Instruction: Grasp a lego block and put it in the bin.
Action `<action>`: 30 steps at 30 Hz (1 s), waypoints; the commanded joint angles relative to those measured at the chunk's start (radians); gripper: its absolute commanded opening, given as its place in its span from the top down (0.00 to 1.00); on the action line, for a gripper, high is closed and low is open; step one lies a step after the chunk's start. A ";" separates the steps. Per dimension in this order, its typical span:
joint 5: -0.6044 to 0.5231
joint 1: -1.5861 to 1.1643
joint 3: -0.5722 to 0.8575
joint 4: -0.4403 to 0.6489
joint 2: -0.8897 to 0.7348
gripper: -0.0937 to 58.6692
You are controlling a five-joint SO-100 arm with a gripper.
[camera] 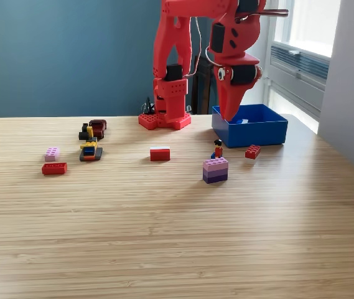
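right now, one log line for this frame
phase: at bin | gripper: over bin's near-left corner, looks shut, nothing seen held | bin: light piece inside | table: blocks remain

Bright daylight admitted through window [307, 25] at exterior view's right; soft shadows cast; focus sharp throughout.

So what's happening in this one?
A red robot arm on a wooden table has its gripper pointing down over the near-left corner of the blue bin. A small light-coloured piece lies inside the bin. Nothing is visibly held, though the jaw state is hard to read. Several lego blocks sit loose on the table, including a red and white block and a purple stack.
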State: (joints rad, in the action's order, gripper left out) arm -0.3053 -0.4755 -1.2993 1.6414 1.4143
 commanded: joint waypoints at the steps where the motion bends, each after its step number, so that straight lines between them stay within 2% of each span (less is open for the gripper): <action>1: -0.006 0.002 0.015 -0.014 0.118 0.96; 21: 0.061 0.064 0.041 -0.017 0.120 0.96; 24: 0.084 0.109 0.002 -0.037 0.121 0.96; 30: 0.160 0.253 -0.164 -0.110 0.127 0.97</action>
State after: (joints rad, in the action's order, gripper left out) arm -0.1825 -0.2976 -1.4189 1.5631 1.4358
